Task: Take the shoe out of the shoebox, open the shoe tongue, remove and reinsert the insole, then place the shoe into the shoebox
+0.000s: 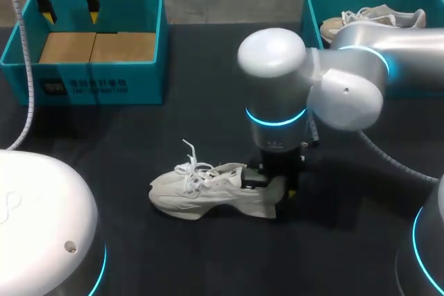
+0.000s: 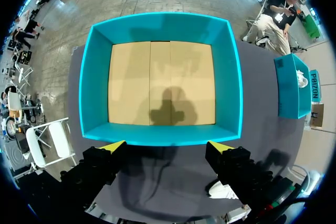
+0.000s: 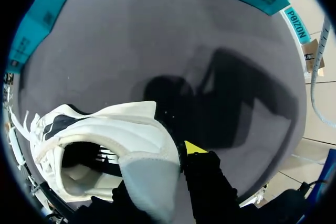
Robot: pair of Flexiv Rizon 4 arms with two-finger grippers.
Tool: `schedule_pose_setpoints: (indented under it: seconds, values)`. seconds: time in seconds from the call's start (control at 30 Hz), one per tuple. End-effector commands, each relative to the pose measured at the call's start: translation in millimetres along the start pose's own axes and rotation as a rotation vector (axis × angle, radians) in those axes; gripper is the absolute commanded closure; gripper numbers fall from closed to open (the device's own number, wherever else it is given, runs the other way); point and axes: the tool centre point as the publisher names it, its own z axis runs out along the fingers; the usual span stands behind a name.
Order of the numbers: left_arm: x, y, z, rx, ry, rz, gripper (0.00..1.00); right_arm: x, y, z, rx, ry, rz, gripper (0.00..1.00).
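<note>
**Head camera:** mounted high behind the robot, facing forward and down. It covers the dark table from a distance. The left box is far left, the right box far right, and the shoe near the middle.

**Left wrist camera:** above the left box, facing straight down into it from moderate height. The full rim is in frame, and the right box shows well off to the right.

**Right wrist camera:** low over the table, very close to the heel of the shoe, looking across the tabletop.

**Overlap:** the head and left wrist views share both boxes. The head and right wrist views share the shoe and the table around it.
</note>
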Motion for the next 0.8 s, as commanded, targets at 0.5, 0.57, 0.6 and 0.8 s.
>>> schedule_pose_setpoints:
  seconds: [0.5, 0.57, 0.6, 0.8]
  values:
    - [0.1, 0.0, 0.0, 0.0, -0.001, 0.0, 0.0, 4.9, -21.5, -10.9, -0.035, 0.037, -0.004, 1.0]
    - [0.1, 0.0, 0.0, 0.0, -0.001, 0.0, 0.0, 6.9, -21.4, -10.2, -0.031, 0.03, -0.006, 1.0]
    - [0.1, 0.0, 0.0, 0.0, -0.001, 0.0, 0.0, 7.6, -21.4, -9.8, -0.032, 0.033, -0.011, 1.0]
    - [0.1, 0.0, 0.0, 0.0, -0.001, 0.0, 0.0, 9.2, -17.6, -0.8, -0.029, 0.042, -0.022, 1.0]
